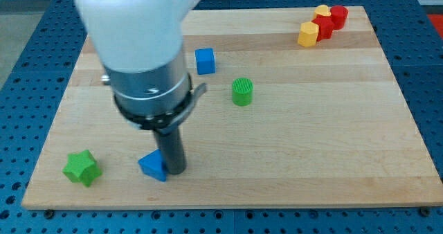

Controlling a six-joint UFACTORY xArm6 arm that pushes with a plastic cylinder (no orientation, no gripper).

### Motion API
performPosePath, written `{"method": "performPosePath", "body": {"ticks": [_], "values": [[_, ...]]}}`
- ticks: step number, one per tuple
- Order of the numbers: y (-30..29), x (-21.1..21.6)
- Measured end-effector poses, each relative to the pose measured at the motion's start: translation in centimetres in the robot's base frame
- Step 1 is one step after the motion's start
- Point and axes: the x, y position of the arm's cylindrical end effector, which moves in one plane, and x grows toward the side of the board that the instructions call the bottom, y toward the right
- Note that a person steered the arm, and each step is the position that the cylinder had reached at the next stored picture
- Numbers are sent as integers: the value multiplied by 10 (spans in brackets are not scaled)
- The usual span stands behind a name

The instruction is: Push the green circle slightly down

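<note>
The green circle [242,91] is a short ribbed cylinder standing on the wooden board [311,137], a little above the middle. My tip [174,170] is at the lower left of the board, touching the right side of a blue triangle [153,166]. The tip is well below and to the left of the green circle, apart from it. The arm's white and grey body [142,61] hangs over the board's left part.
A blue cube [205,61] sits up and left of the green circle. A green star [82,167] lies at the lower left. At the top right corner are two yellow blocks [309,34] [322,12] and two red blocks [324,24] [338,16].
</note>
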Motion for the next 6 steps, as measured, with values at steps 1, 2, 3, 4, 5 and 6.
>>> {"method": "performPosePath", "body": {"ticks": [1, 2, 3, 4, 5, 6], "values": [[-33, 4], [-65, 7], [-96, 9], [-100, 9], [-34, 7], [58, -2]]}}
